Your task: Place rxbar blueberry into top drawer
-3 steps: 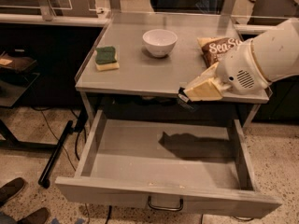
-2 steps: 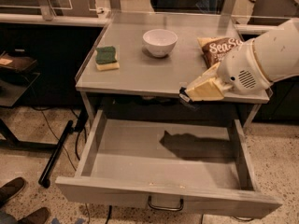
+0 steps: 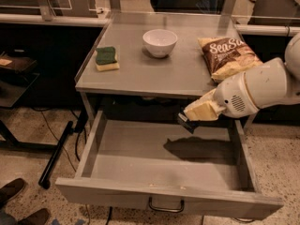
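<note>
My gripper [image 3: 187, 121] hangs over the open top drawer [image 3: 136, 161], just below the table's front edge, right of centre. Its cream fingers [image 3: 201, 110] are shut on a small dark flat thing, the rxbar blueberry [image 3: 184, 122]; only its end sticks out at the tip. The white arm reaches in from the right. The drawer is grey and wide, with a curved metal handle [image 3: 166, 206] on its front. The arm's shadow lies on the drawer bottom.
On the grey table top [image 3: 154, 74] lie a green-and-yellow sponge [image 3: 107, 59], a white bowl [image 3: 160, 42] and a brown chip bag [image 3: 229, 56]. A black pole [image 3: 56, 156] leans at the left of the drawer. Shoes [image 3: 14, 191] show at the bottom left.
My gripper has come down from the level of the table edge to just above the drawer opening, still holding the bar. Table and drawer have not moved.
</note>
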You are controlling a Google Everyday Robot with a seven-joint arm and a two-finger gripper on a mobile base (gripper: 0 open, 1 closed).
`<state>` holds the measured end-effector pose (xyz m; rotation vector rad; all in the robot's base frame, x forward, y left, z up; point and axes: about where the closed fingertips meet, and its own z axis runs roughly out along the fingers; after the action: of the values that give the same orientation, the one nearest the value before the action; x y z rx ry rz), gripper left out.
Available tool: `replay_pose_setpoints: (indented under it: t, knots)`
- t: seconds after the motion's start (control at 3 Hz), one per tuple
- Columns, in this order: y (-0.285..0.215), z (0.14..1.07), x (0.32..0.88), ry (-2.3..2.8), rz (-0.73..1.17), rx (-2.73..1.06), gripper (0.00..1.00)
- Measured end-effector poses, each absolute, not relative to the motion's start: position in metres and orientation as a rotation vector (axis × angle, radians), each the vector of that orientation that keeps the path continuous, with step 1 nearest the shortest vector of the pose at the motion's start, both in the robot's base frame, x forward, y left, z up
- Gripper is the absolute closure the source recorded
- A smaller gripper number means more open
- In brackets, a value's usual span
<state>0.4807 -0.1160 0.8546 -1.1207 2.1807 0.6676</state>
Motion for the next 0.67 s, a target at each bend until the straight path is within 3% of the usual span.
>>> replay_pose_setpoints:
  t: [0.67]
  knots:
    - [-0.1161, 0.817, 0.487, 2.213, 0.784, -1.067, 1.0]
